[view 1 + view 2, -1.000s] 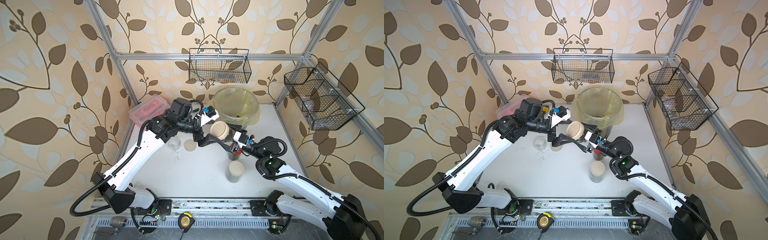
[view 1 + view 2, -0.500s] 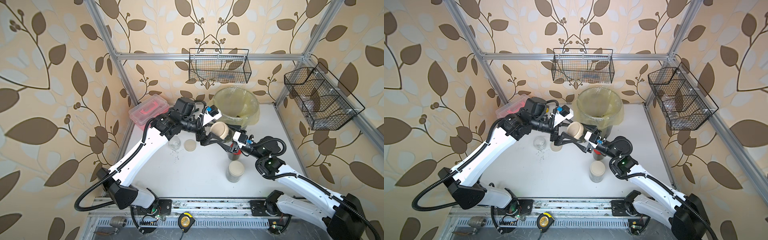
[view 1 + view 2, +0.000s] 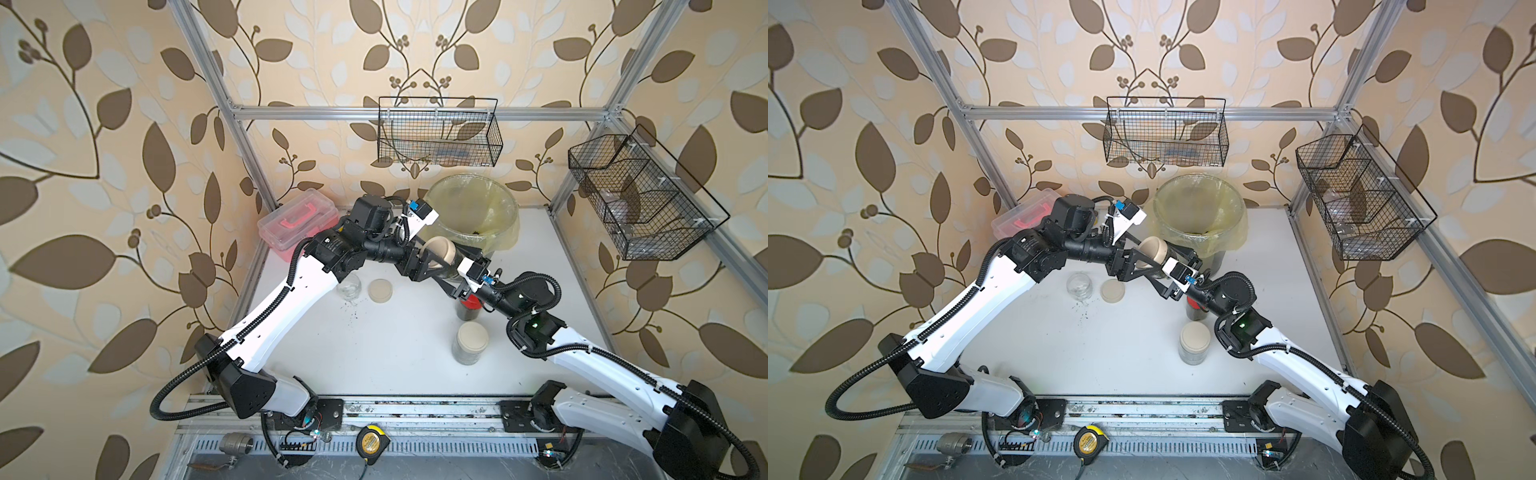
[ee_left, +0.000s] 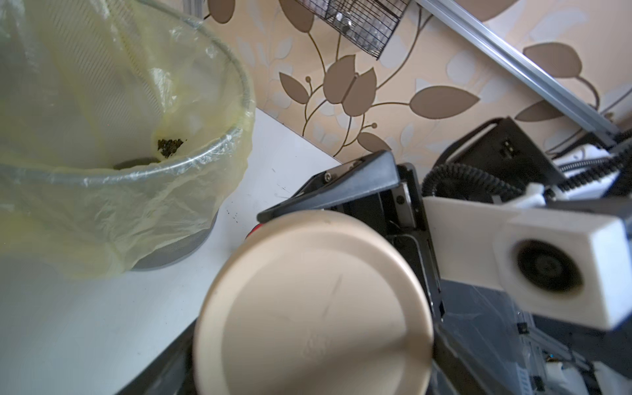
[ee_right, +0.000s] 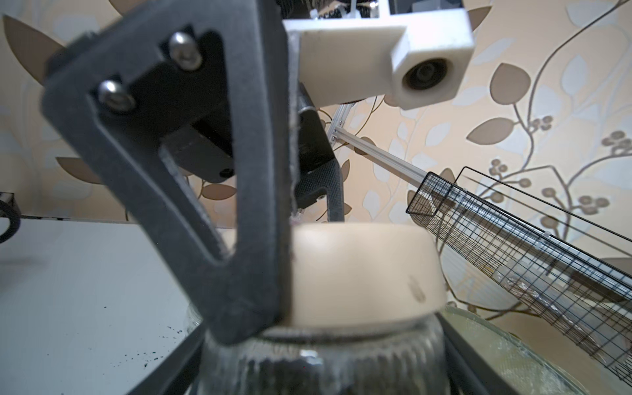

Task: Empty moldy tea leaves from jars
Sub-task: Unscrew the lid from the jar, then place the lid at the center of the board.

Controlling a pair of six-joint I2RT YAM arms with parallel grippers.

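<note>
Jar [image 5: 325,362], ribbed clear glass, beige lid [image 4: 307,307], right tool [image 3: 455,268] gripping body, left tool [image 3: 437,254] clamped on lid

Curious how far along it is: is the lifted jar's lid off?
No, the beige lid sits on the glass jar, seen from the right wrist.

I'm looking close at a ribbed glass jar [image 5: 321,369] with its beige lid [image 5: 366,273] on. A dark finger [image 5: 212,222] of the left gripper [image 5: 297,256] presses the lid's side. Dark specks [image 5: 147,357] dot the white table [image 5: 68,290]; a wire basket [image 5: 530,246] hangs beyond.
</note>
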